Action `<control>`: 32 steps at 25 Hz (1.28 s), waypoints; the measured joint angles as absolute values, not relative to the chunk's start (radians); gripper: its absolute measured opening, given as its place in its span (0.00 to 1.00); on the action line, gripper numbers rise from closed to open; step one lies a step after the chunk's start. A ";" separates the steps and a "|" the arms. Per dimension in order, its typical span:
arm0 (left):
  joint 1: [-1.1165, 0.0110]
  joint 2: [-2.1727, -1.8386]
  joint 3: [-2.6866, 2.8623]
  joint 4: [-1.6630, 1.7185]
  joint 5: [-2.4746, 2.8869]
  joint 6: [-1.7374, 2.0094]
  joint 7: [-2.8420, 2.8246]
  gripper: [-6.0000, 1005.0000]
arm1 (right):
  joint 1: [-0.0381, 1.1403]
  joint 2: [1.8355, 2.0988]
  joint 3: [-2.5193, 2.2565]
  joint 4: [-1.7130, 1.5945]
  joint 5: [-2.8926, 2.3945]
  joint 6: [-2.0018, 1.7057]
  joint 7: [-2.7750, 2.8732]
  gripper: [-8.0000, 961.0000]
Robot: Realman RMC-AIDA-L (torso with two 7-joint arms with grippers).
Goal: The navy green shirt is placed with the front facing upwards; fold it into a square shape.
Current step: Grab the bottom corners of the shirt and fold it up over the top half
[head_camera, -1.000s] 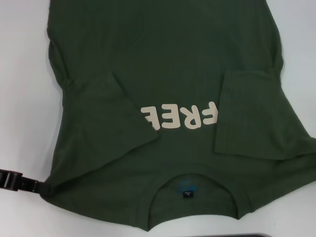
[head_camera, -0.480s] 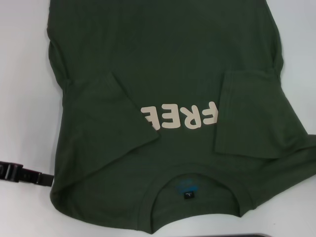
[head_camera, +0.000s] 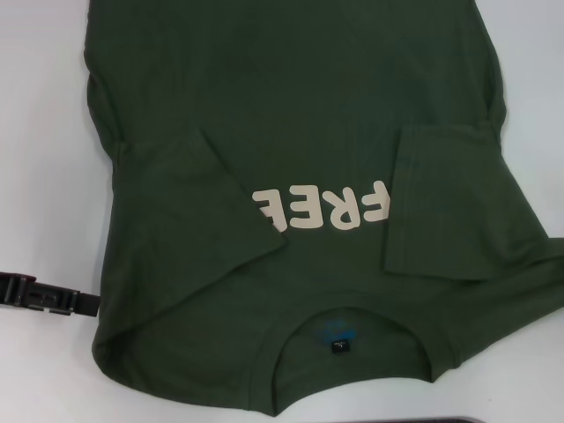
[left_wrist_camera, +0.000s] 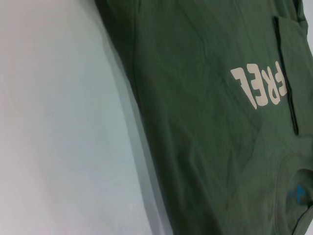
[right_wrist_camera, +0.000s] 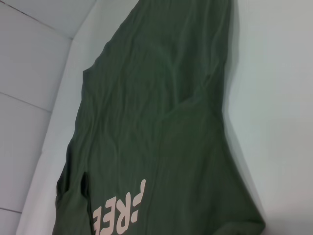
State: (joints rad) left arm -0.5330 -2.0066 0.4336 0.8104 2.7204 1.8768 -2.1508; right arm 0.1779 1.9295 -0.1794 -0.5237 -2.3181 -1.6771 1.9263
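Observation:
The navy green shirt [head_camera: 291, 115] lies flat on the white table, front up, its collar toward me. Its cream "FREE" print [head_camera: 322, 207] reads upside down, and a small neck label [head_camera: 336, 345] shows inside the collar. Both short sleeves are folded inward over the chest, the left sleeve [head_camera: 189, 211] and the right sleeve [head_camera: 449, 207]. My left gripper [head_camera: 88, 305] is a black bar low at the left, its tip right at the shirt's near left shoulder edge. The left wrist view shows the shirt [left_wrist_camera: 205, 147] and the print, and the right wrist view shows the shirt [right_wrist_camera: 156, 122] lengthwise. My right gripper is out of view.
Bare white table [head_camera: 44, 132] shows left and right of the shirt. A dark strip [head_camera: 458, 419] lies along the bottom edge of the head view. The right wrist view shows the table's far edge with a pale tiled surface [right_wrist_camera: 29, 73] beyond it.
My left gripper has moved farther from me along the shirt's left side and levelled out. The shirt's near left corner has shifted slightly inward.

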 joint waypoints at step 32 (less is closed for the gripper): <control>-0.564 -2.020 0.474 0.748 2.762 1.888 -2.168 0.67 | 0.198 1.928 -0.179 -0.518 -2.320 -1.662 1.946 0.04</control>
State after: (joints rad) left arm -0.5636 -2.0204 0.4741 0.7479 2.7618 1.8876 -2.1683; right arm 0.1984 1.9280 -0.1794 -0.5181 -2.3196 -1.6624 1.9462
